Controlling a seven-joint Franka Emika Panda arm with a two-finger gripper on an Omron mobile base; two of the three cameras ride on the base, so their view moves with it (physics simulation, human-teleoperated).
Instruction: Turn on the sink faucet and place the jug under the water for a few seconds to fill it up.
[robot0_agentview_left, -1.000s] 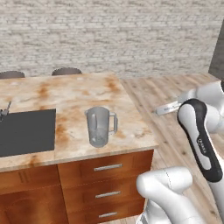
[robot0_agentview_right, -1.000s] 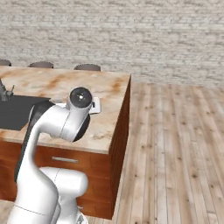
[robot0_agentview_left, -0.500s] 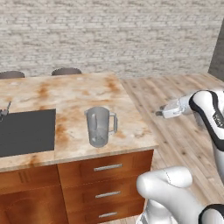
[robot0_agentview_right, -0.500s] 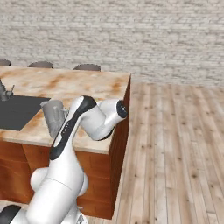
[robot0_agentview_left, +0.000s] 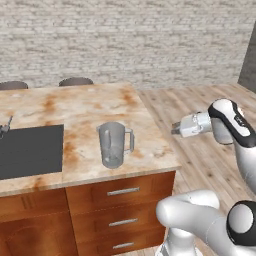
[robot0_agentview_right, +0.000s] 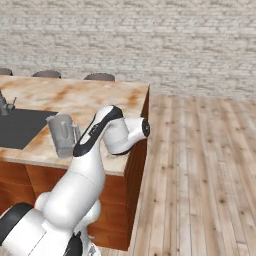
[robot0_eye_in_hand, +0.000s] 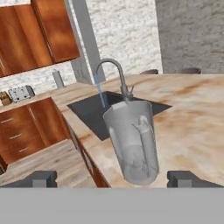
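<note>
One jug on show here, a translucent grey cylinder with a loop handle on its side and a small pouring lip, standing upright on the counter, a slab of mottled beige and rust stone with a glossy look. It sits between the sink and the counter's outer edge, near the front edge and apart from the basin. That sink is one wide rectangular basin, matte black and sunk flush into the stone. From the hand view, one sink faucet arches up behind the jug, a slim dark grey metal gooseneck, and one thin straight blue stream of water drops from its spout into the basin. The end effector hangs off the counter's end, over the plank floor, facing the jug with its two dark finger tips spread wide and nothing between them. Below the stone, three wooden drawers stack up, each with one slim metal bar pull. Behind it all, a rough pale brick wall.
</note>
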